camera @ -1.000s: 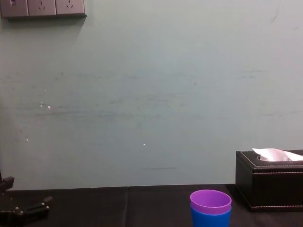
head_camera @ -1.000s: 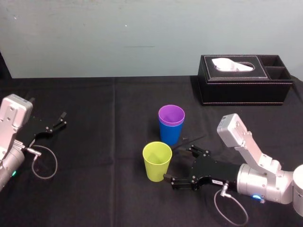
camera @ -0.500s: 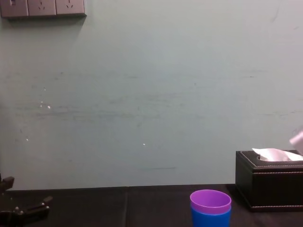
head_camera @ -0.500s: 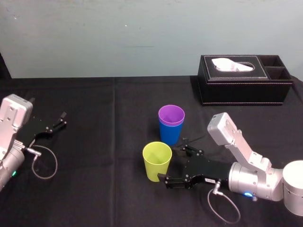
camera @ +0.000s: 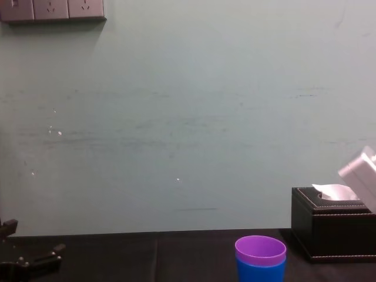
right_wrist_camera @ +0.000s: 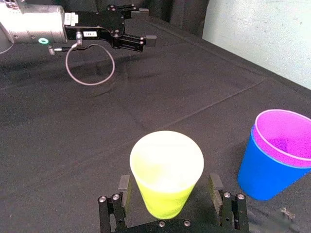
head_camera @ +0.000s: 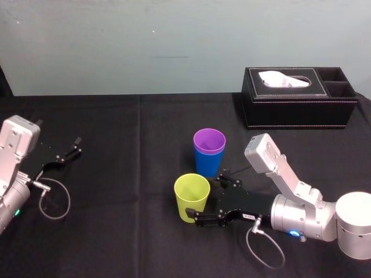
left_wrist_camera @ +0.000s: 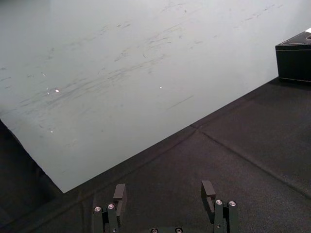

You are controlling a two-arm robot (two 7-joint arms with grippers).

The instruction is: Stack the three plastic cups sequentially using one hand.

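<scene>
Straddling the yellow-green tapered plastic cup [right_wrist_camera: 166, 172], your black slim-fingered right gripper [right_wrist_camera: 170, 187] lies low over the black cloth-covered table [head_camera: 127, 191], nearest you and a little right of centre. Its jaws are spread wide, one finger on each side of the cup's lower wall with a gap showing on both sides, so nothing is gripped yet. The cup stands upright, mouth up. Coming in from the side at that height looks chosen so the fingers can close across the round wall and leave the base free to drop into another cup. Just beyond it, near but apart, the purple plastic cup [head_camera: 209, 140] already sits nested inside the bright blue plastic cup [head_camera: 207, 164], with only its rim band showing above the blue. That pair seems to be the target for this last cup, and the short gap keeps the lift brief. The gripper's farther finger lies between the yellow-green cup and the blue one, so that is the likeliest place for a bump. Well off to your left, the left gripper [left_wrist_camera: 164, 191] rests parked over the cloth with its jaws apart and empty, beside a loop of grey cable [head_camera: 55, 200]. Farther back on the right stands a black stitched tissue box [head_camera: 298, 101], well clear of the cups, against the pale blue-green wall [head_camera: 174, 46].
</scene>
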